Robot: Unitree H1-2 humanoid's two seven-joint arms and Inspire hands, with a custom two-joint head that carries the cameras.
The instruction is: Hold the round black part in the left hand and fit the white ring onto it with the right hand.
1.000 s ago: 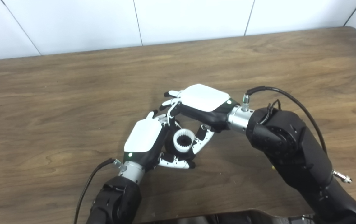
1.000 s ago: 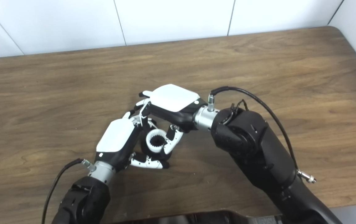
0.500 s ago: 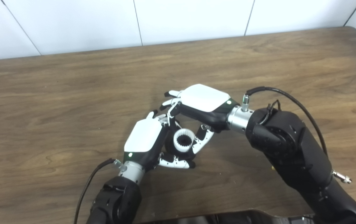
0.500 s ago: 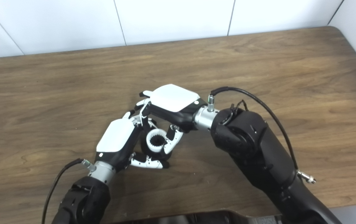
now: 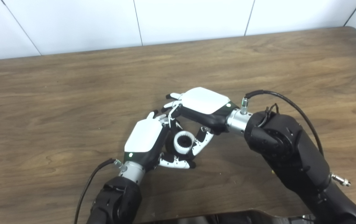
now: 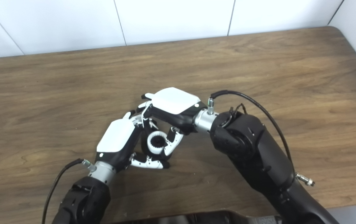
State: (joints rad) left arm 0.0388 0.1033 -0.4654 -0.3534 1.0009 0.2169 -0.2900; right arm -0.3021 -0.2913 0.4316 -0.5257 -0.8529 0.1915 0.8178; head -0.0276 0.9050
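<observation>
My left hand [image 5: 146, 140] is shut on the round black part [image 5: 171, 148], which is mostly hidden between palm and thumb near the table's middle. The white ring [image 5: 184, 142], with a dark toothed bore, sits on top of that part. My right hand [image 5: 201, 104] reaches over from the right and is shut on the white ring, with fingers behind it and the thumb on its right side. The same shows in the right eye view: left hand [image 6: 118, 140], ring [image 6: 157, 142], right hand [image 6: 173, 102].
The brown wooden table [image 5: 56, 93] carries nothing else in view. A white tiled wall [image 5: 178, 18] runs behind its far edge. Black cables hang from both wrists.
My right hand has sunk a little and shifted slightly towards me, pressing the white ring lower onto the black part. The left hand has stayed in place.
</observation>
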